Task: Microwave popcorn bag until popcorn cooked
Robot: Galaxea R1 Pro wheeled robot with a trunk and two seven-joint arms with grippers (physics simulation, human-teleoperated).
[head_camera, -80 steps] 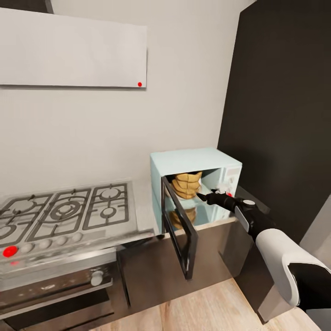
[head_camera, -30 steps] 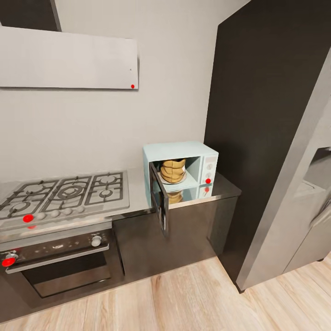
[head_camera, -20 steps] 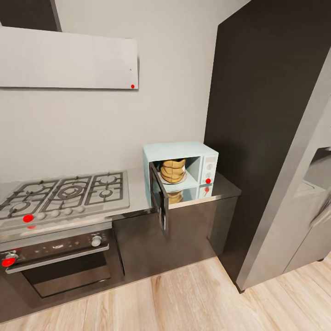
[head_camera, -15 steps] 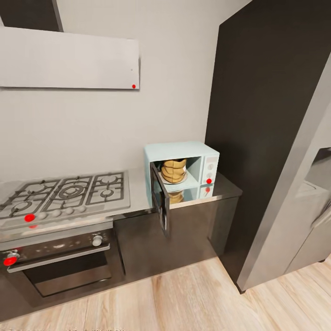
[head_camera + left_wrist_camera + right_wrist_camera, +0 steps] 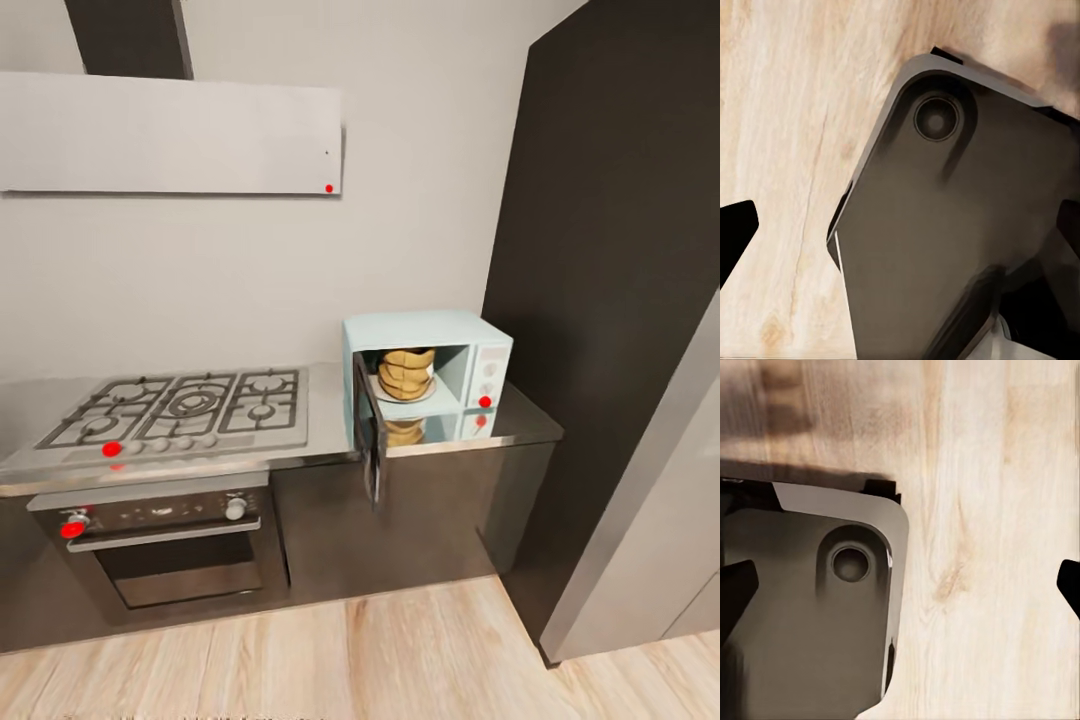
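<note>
Head view, items left to right. Oven [image 5: 160, 545] at 8 o'clock, under the gas hob [image 5: 185, 405]. Tabletop [image 5: 325, 440]: silver slab running on to the tall dark cabinet [image 5: 620, 300] at 3 o'clock. Microwave [image 5: 428, 375] just right of centre, its door [image 5: 368, 440] swung open and overhanging the tabletop's front edge. Popcorn bag [image 5: 406, 373] upright inside the cavity; its contents cannot be read at this range. Red light [image 5: 485, 401] on the control panel.

Left wrist view: left pincer [image 5: 900, 232], dark tips wide apart at the frame's edges, holding nothing, over the robot's base plate [image 5: 945, 225] and wood floor [image 5: 780, 112]. Right wrist view: right pincer [image 5: 900, 585] likewise spread and empty.

Step in hand, as judged: bag loaded, door not yet shut. Next move calls for approaching and pushing the door closed.

Room: bare floor in front at 6 o'clock; the cabinet crowds the microwave's right side.
</note>
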